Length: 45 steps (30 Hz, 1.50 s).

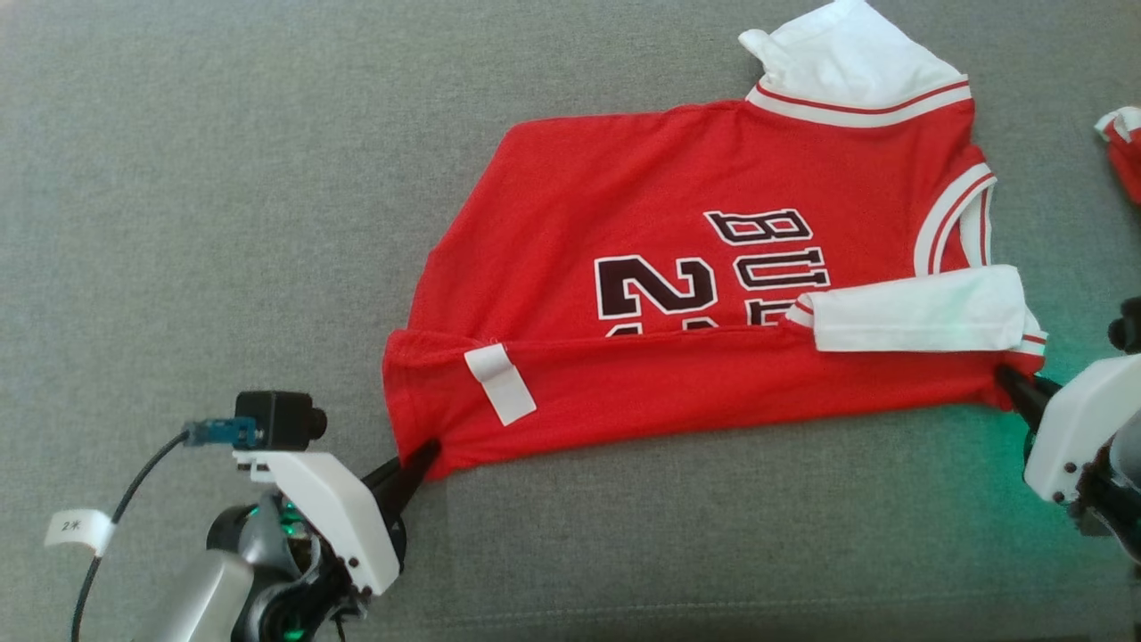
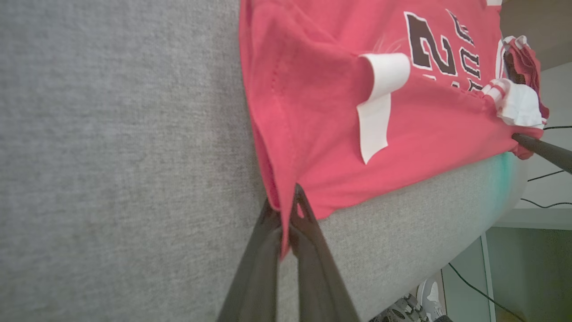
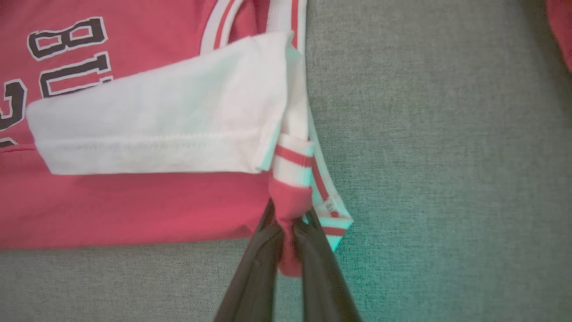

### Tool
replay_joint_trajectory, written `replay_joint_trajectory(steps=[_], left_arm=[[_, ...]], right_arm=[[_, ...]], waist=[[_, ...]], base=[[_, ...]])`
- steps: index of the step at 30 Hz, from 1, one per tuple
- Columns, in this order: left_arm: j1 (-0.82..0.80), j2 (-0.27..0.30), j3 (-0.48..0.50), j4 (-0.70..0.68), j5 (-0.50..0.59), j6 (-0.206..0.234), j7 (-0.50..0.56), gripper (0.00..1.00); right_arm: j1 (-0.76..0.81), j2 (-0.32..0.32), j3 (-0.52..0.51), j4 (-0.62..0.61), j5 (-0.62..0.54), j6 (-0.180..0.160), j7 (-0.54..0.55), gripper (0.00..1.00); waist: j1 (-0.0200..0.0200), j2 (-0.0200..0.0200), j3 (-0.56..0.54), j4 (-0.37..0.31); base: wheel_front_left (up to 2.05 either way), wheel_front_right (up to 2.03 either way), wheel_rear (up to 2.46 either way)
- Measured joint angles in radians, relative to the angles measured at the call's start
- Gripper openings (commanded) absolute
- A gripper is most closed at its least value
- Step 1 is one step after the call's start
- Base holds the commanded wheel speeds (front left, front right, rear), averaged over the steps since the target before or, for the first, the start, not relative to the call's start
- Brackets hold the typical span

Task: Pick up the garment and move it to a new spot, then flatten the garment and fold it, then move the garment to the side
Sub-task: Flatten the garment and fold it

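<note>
One red garment (image 1: 677, 267), gripped at both near corners.
It lies mostly flat toward the right of the grey fabric surface (image 1: 223, 178), near edge folded up over the dark lettering, a white sleeve (image 1: 918, 308) across the fold and a white label (image 1: 501, 383) on it. Our left gripper (image 1: 421, 456) is clamped tight on the fold's left hem corner; our right gripper (image 1: 1012, 382) is clamped on the bunched, striped corner at its right end. A second red piece (image 1: 1125, 152) lies at the surface's right edge. Beyond the surface we see a pale patch of room (image 2: 554, 103), dark cables (image 2: 544, 174) and what may be a shoe (image 2: 429, 293), too blurred to be sure.
</note>
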Motion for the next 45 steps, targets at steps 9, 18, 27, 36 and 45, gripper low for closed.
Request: replay_joint_trajectory(steps=[9,18,27,36,45], left_arm=[[0.063,0.022,-0.002,-0.049,0.0,0.005,0.001,0.0],[0.222,0.094,-0.006,-0.273,-0.026,0.03,0.055,0.0],[0.218,0.079,-0.022,-0.244,-0.033,0.065,0.063,1.0],[0.153,0.164,0.106,-0.303,0.005,0.104,0.028,1.0],[-0.337,0.078,0.001,-0.121,0.075,0.075,0.118,1.0]], right_arm=[[0.059,-0.025,-0.011,-0.04,0.03,0.0,0.024,0.0],[0.162,-0.085,-0.038,-0.136,0.083,0.0,0.107,0.0],[0.174,-0.094,-0.013,-0.128,0.01,0.0,0.109,1.0],[0.024,-0.174,-0.067,-0.26,0.065,0.0,0.107,1.0],[-0.457,-0.126,0.025,-0.108,-0.05,0.0,0.087,1.0]], waist=[[0.0,0.0,-0.021,-0.007],[0.0,0.0,-0.027,-0.005],[0.0,0.0,-0.001,-0.001],[0.0,0.0,0.059,-0.009],[0.0004,0.0,0.186,0.011]], base=[[0.0,0.0,0.0],[0.0,0.0,0.0],[0.0,0.0,0.0],[0.0,0.0,0.0],[0.0,0.0,0.0]])
